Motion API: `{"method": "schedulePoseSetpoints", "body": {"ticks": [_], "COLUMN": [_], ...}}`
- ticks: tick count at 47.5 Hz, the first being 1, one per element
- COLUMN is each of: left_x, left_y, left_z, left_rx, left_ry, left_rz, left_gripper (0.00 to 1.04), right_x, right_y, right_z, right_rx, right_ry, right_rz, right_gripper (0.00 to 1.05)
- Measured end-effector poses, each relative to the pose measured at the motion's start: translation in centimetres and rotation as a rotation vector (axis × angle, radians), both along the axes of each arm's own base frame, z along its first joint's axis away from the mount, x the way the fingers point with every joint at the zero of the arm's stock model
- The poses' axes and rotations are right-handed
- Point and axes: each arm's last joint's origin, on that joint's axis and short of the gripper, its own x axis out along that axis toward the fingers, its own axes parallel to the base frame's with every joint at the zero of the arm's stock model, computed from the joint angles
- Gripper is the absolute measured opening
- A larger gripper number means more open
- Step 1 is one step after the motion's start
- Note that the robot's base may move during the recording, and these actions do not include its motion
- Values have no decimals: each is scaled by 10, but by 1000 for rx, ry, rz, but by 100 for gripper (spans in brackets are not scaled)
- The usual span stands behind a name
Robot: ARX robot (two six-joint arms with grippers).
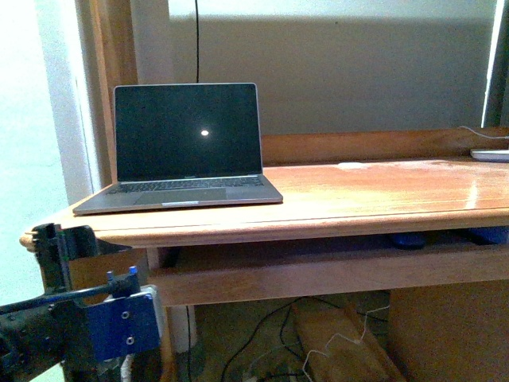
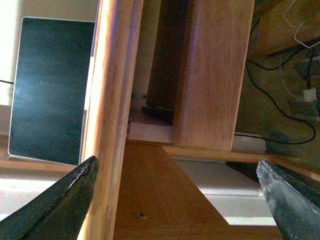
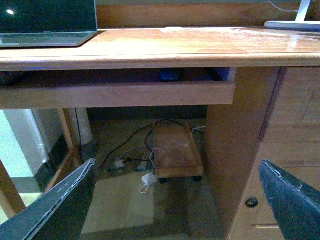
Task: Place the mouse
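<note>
A small dark oval thing, apparently the mouse [image 3: 170, 75], lies on the pull-out tray [image 3: 115, 94] under the desktop; it also shows in the front view [image 1: 406, 239] as a dark shape in the shadow. My left gripper [image 2: 175, 200] is open and empty, rolled sideways, by the desk's left front corner; in the front view its arm [image 1: 56, 318] is at the lower left. My right gripper [image 3: 175, 200] is open and empty, low in front of the desk, well back from the tray. It is out of the front view.
An open laptop [image 1: 187, 147] stands on the wooden desk [image 1: 358, 191] at its left end. A white flat thing [image 1: 489, 154] lies at the far right. Cables and a low wheeled wooden stand [image 3: 172, 150] are on the floor under the desk. A drawer cabinet [image 3: 280, 150] stands at the right.
</note>
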Motion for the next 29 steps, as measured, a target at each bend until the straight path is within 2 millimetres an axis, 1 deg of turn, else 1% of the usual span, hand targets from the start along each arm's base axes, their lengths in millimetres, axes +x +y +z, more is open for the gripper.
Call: {"method": "schedulePoseSetpoints", "body": {"ticks": [13,23,29], "left_x": [33,69,84], "left_y": [-16,-30,-34], "left_z": [-24,-39,-48], "left_rx": [17,34,44], "left_ry": [29,6,10], "left_rz": [-53,-96,-101], "left_gripper": [97,97,97], "right_x": [0,0,0], "right_y": [0,0,0], "right_z": [0,0,0], "right_rx": [0,0,0], "right_ry": [0,0,0], "right_rz": [0,0,0], "right_gripper": [97,97,97]}}
